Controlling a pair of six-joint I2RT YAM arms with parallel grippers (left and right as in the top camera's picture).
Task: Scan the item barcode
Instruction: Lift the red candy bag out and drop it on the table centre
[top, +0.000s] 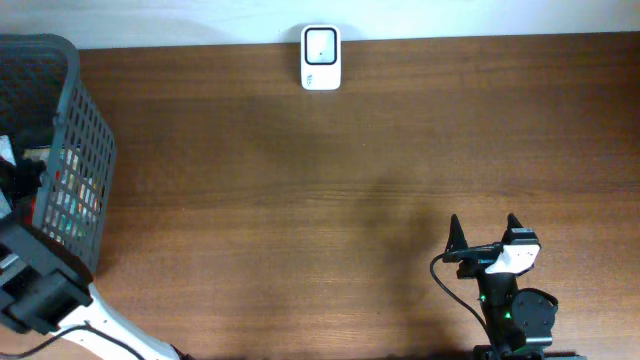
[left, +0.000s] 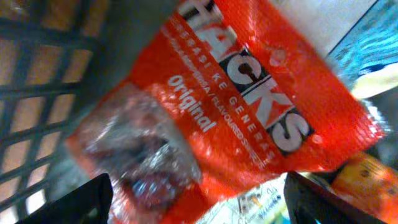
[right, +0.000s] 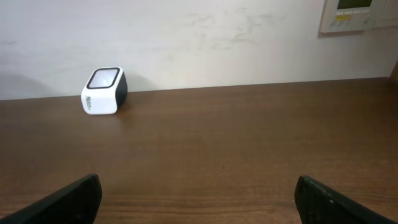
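Brown wood table (top: 300, 200), nothing fancy. Left gripper (left: 199, 193) gapes wide and empty over the red bag (left: 236, 106) ("HACKS", "Original") in the grey basket (top: 88, 130) at frame left; I'd pinch an edge, keeping the barcode clear for the white scanner (top: 320, 58) top centre. Right gripper (top: 485, 235), lower right, is wide open and empty.
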